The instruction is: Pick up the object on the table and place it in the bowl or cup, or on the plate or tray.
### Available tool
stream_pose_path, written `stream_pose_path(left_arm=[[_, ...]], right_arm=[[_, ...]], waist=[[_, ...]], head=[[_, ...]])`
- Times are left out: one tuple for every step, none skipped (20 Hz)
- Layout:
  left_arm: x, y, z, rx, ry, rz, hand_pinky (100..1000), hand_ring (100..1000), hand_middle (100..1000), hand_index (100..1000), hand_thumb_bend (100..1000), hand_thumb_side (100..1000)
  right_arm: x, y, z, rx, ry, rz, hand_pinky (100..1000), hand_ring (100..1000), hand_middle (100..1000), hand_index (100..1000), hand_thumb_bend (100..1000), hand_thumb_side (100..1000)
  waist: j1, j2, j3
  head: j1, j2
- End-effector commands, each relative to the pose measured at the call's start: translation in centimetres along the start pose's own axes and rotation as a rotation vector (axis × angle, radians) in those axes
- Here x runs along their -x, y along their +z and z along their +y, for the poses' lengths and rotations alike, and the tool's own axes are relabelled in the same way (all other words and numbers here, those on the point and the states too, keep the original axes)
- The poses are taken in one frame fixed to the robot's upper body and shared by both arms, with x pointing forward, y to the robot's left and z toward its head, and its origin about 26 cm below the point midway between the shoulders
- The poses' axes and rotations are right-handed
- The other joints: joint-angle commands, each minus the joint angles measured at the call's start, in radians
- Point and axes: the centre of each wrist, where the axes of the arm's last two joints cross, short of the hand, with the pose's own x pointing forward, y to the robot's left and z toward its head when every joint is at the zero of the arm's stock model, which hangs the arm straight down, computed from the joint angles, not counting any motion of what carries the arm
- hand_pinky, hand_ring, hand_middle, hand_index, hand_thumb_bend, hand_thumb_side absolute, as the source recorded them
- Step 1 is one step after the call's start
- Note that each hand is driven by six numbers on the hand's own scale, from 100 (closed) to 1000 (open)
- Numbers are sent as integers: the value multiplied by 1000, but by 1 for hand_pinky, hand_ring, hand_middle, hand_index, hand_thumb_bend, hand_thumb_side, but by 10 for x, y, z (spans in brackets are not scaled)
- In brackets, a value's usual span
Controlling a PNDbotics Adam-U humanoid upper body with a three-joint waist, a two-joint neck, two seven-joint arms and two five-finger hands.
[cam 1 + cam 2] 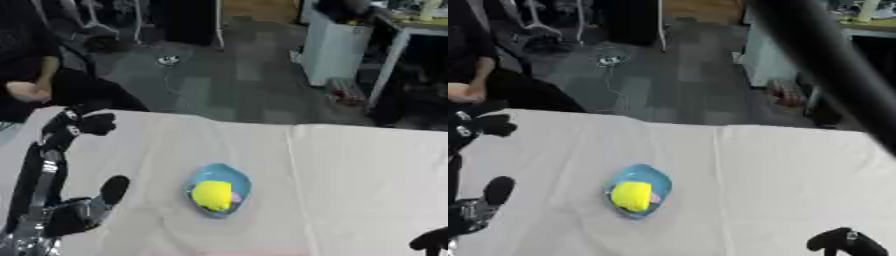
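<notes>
A light blue bowl stands on the white table, a little left of the middle. A round yellow object lies inside it, with a bit of pink showing at its right side. My left hand is at the lower left, fingers pointing up and relaxed, its thumb sticking out toward the bowl. It holds nothing and stays apart from the bowl. Of my right hand only a black part shows at the lower right corner, far from the bowl.
The table's far edge runs across the middle of the view, with grey floor beyond it. A dark blurred bar crosses the upper right of the right eye view. A white cabinet stands at the back right.
</notes>
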Motion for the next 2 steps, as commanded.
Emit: stream_pose_path(left_arm=[[-1, -4, 6, -9, -23, -16, 585, 650, 785, 792, 436, 842], [-1, -5, 6, -9, -24, -16, 585, 650, 785, 792, 436, 843]], right_arm=[[1, -5, -6, 29, -12, -49, 149, 411, 451, 162, 100, 946], [1, -4, -6, 29, -12, -48, 148, 411, 451, 161, 100, 946]], waist=[[6, -6, 0], [6, -6, 0]], head=[[15, -4], [15, -4]])
